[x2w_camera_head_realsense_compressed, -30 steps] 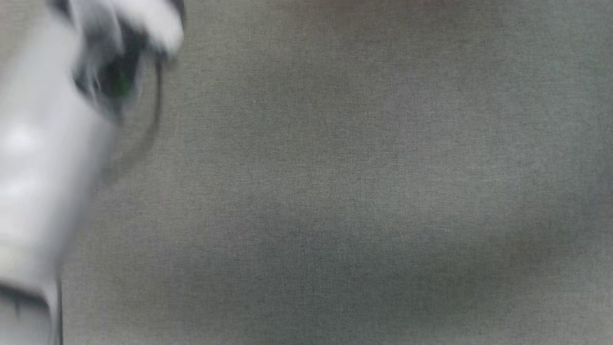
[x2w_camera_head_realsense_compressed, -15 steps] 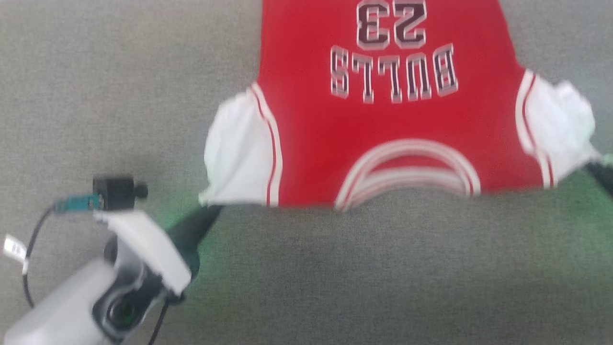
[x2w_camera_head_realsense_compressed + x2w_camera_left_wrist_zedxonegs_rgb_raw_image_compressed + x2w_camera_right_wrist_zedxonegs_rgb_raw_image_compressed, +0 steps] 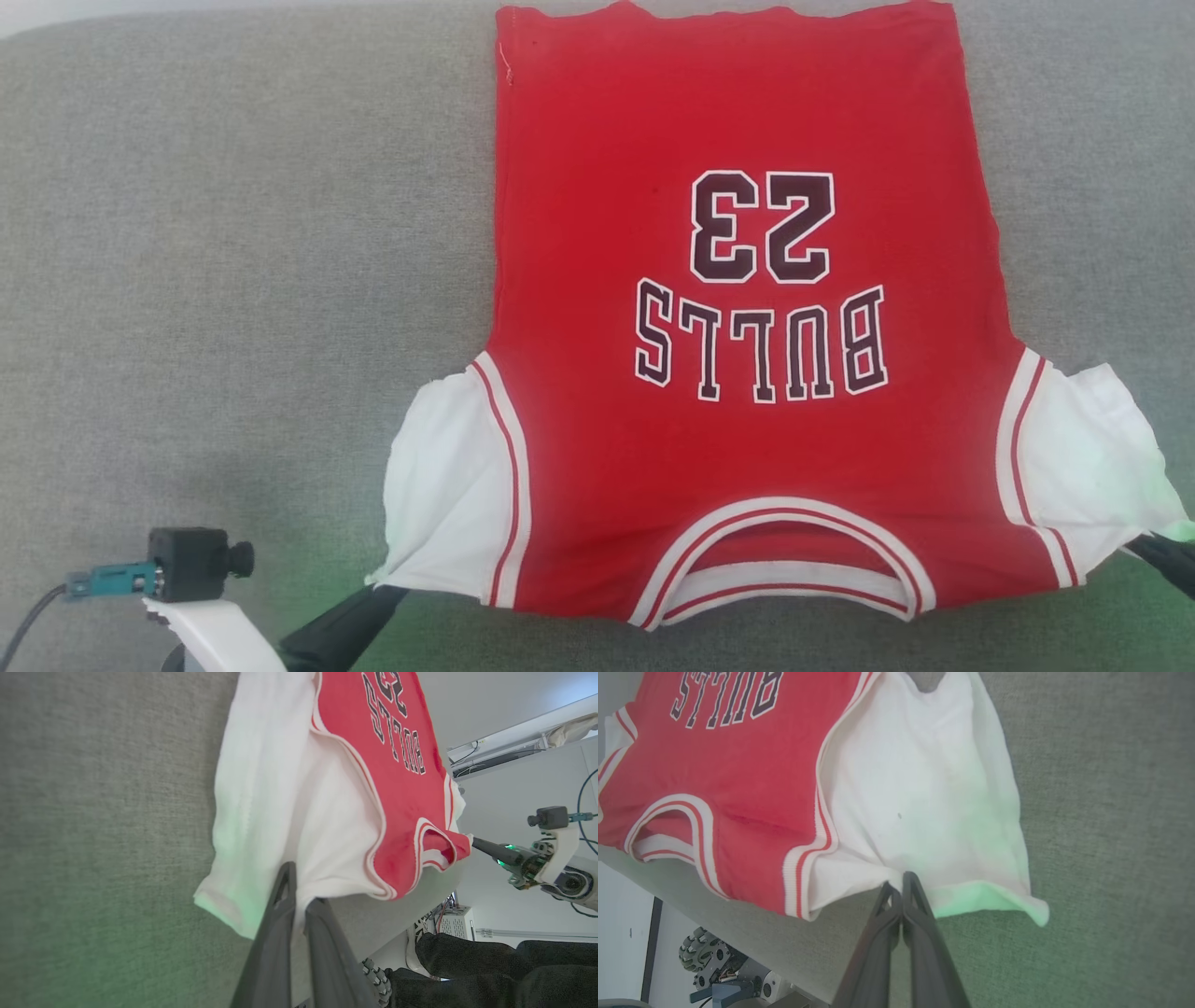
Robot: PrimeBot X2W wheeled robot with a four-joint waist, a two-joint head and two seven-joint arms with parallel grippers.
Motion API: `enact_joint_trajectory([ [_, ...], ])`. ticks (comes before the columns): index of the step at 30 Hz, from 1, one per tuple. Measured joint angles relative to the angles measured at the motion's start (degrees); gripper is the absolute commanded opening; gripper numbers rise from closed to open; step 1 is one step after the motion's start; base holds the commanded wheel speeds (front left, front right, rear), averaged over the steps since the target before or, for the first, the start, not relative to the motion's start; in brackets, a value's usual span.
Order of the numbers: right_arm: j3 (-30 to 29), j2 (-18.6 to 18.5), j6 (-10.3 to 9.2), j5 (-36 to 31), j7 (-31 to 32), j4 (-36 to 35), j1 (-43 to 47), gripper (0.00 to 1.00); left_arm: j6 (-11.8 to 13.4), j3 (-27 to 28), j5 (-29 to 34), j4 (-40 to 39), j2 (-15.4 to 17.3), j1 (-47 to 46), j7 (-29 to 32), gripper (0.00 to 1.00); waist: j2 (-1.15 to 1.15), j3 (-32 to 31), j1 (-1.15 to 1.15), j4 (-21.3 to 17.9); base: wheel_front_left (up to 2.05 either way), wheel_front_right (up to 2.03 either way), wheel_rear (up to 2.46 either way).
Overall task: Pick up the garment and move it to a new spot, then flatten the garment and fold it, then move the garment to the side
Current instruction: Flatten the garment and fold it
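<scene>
Spreading wide, the grey woven cloth tabletop (image 3: 233, 280) carries the red soft jersey garment (image 3: 597, 233), collar by the near edge, open cloth to its left. The dark-fingered left gripper (image 3: 299, 891) and right gripper (image 3: 900, 882) each pinch a white sleeve.

Bright, even light, sharp focus; green glow, perhaps lamp spill, tints the garment (image 3: 747, 467).
</scene>
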Motion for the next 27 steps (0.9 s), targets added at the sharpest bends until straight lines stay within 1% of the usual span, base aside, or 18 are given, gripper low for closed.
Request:
enact_joint_trajectory([
  [2, 0.02, 0.13, 0.0, -0.07, -0.13, -0.31, 0.16, 0.0, 0.74, -0.31, 0.6, -0.1, -0.66, -0.25, 0.21, 0.0, 0.0, -0.04, 0.0, 0.14, 0.0, 0.0, 0.0],
  [4, 0.18, 1.13, 0.0, -0.8, 1.01, -0.03, -0.11, 0.0, 1.26, -1.02, 1.11, 0.59, -1.96, -1.19, 1.21, 0.0, 0.0, -0.09, 0.0, 0.27, 0.0, 0.0, 0.0],
  [7, 0.49, 4.02, 0.0, -2.9, 3.66, 2.96, -1.52, 0.0, 1.46, -2.01, 1.65, 3.19, -4.78, -3.41, 2.75, 0.0, 0.0, -0.14, 0.0, 0.29, 0.0, 0.0, 0.0],
  [10, 1.34, 8.02, 0.01, -6.35, 6.98, 8.08, -3.25, 0.0, 1.44, -3.38, 3.0, 7.4, -7.61, -4.94, 4.22, 0.0, 0.0, 0.0, 0.0, 0.24, 0.0, 0.0, 0.0],
  [14, 1.67, 12.77, 0.38, -9.68, 9.66, 14.1, -4.92, 0.0, 0.82, -4.25, 3.65, 12.26, -10.79, -6.69, 4.47, 0.0, 0.0, 0.5, 0.0, 0.35, 0.0, 0.0, 0.0],
  [17, 1.48, 15.06, 0.59, -11.69, 10.33, 17.16, -5.42, 0.0, 0.12, -4.54, 4.12, 14.72, -12.09, -7.43, 4.21, 0.0, 0.0, 0.98, 0.0, 0.43, 0.0, 0.0, 0.0],
  [20, 0.96, 16.35, 0.89, -13.13, 10.76, 18.59, -5.75, 0.0, -0.41, -4.81, 4.54, 16.36, -13.0, -8.01, 4.08, 0.0, 0.0, 1.39, 0.0, 0.32, 0.0, 0.0, 0.0],
  [21, 0.73, 16.61, 0.94, -13.56, 10.7, 18.76, -5.74, 0.77, -0.62, -4.87, 4.57, 16.74, -13.11, -8.19, 4.04, 0.0, 0.0, 1.49, 0.0, 0.24, 0.0, 0.0, 0.0],
  [22, 0.55, 16.62, 0.94, -14.32, 10.57, 18.66, -5.74, 1.0, -0.66, -4.9, 4.58, 17.04, -13.22, -8.25, 3.78, 0.0, 0.0, 1.59, 0.0, 0.13, 0.0, 0.0, 0.0],
  [25, -0.29, 15.53, 0.94, -15.48, 9.84, 15.8, -5.36, 1.0, -0.94, -4.91, 4.67, 17.41, -13.44, -8.26, 3.32, 0.0, 0.01, 1.84, 0.0, -0.06, 0.0, 0.0, 0.0],
  [27, -1.38, 13.11, 0.93, -15.35, 9.82, 12.07, -4.61, 1.0, -1.12, -4.92, 4.9, 17.33, -13.58, -8.26, 2.8, 0.0, 0.01, 2.16, -0.01, -0.03, 0.0, 0.0, 0.0],
])
